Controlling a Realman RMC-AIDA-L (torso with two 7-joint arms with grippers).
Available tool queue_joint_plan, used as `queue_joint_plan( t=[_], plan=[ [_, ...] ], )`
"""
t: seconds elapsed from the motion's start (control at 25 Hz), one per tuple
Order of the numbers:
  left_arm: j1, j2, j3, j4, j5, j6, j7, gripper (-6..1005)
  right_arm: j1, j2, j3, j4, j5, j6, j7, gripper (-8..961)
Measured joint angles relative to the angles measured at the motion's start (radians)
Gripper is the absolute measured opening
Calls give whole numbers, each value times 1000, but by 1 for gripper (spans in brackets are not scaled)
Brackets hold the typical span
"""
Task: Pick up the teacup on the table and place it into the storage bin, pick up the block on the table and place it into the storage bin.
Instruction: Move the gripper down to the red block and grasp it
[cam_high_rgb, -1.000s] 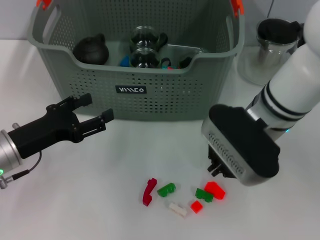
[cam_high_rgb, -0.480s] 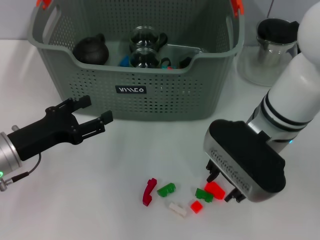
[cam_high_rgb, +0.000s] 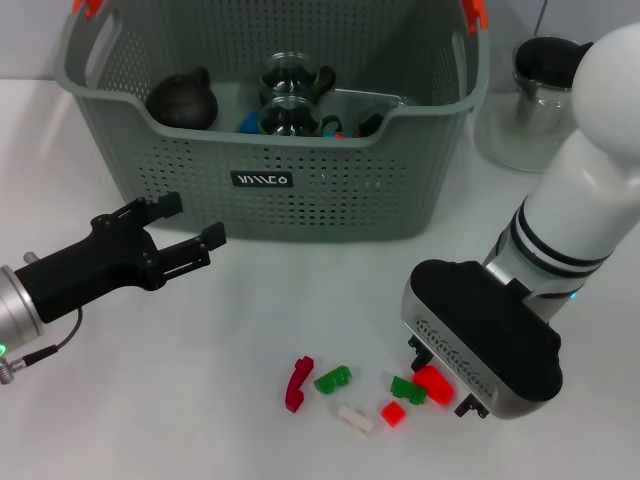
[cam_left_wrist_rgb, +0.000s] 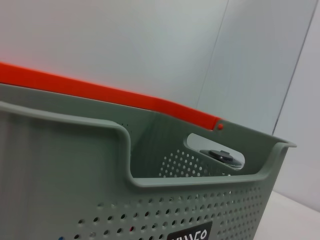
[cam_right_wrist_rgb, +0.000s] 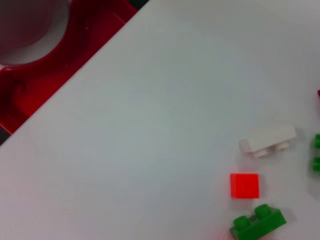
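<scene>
Hovering low at far left, the black left gripper has fingers spread, nothing btwn them, just in front of the large grey-green perforated plastic storage bin w/ orange handle clips. Inside the bin: dark round teapot and glass cups. On the white table lie small bricks: dark red curved piece, green brick, white brick, small red square, second green brick. Right gripper sits down over the bigger red block, fingers either side; can't tell if clamped. Glass teapot w/ black lid stands right of bin.
</scene>
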Motion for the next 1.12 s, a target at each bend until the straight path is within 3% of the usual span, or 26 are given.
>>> queue_joint_plan(
  t=[1.12],
  plan=[
    [3,1,-17,-2,5,-2,0,860,35,2,-32,77,9,74,-2,641]
  ],
)
